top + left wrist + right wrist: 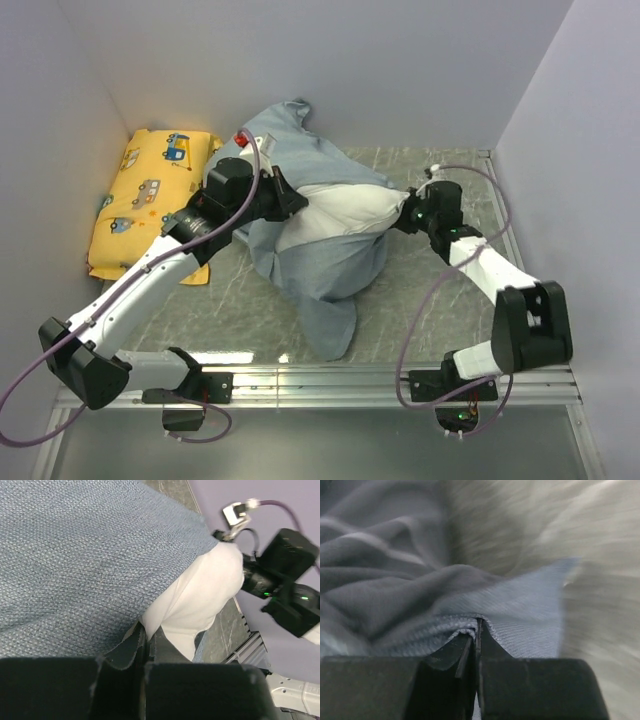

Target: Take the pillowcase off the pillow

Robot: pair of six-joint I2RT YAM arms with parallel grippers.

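Roughly mid-table, the pillowcase [320, 265]: a crumpled blue-grey heap, one flap trailing toward the near rail [330, 378], another bunched up by the back wall [350, 60].
Pillow [350, 212]: a white bulge showing at the case's open edge, between the two grippers — the rest is under fabric.
Left gripper [287, 195]: jaws clenched where the case's hem meets the pillow's end. The hem lies over one finger [60, 690] and white pillow over the other; whether the pillow is caught too, I cannot tell.
Right gripper [405, 217]: jaws pinched tight on the hem at the opposite end of the opening.
Yellow pillow [150, 195]: against the left wall, just beside the left forearm.
Open room: bare table [430, 300] shows right of the heap and along its near side.
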